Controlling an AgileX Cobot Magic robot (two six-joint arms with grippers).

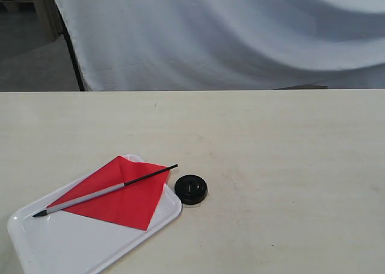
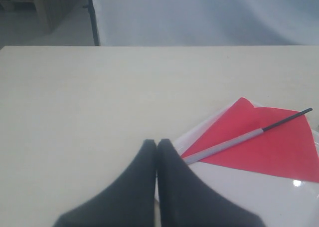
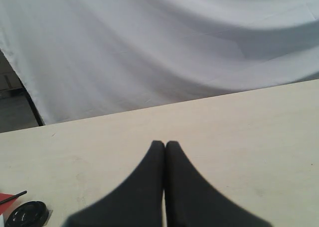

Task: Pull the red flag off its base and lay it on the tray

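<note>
The red flag [image 1: 123, 196] lies flat on the white tray [image 1: 72, 244] at the near left, its grey-and-black stick crossing the cloth, one black end reaching past the tray's right rim. The round black base [image 1: 190, 188] sits on the table just right of the tray, apart from the flag. Neither arm shows in the exterior view. In the left wrist view the flag [image 2: 269, 142] and tray [image 2: 259, 197] lie beside my left gripper [image 2: 157, 143], which is shut and holds nothing. My right gripper [image 3: 165, 144] is shut and bare above the table; the base [image 3: 27, 214] shows far off.
A white cloth backdrop [image 1: 228, 33] hangs behind the table's far edge. A dark stand pole [image 1: 72, 51] rises at the back left. The beige tabletop [image 1: 283, 159] stretches to the right of the base.
</note>
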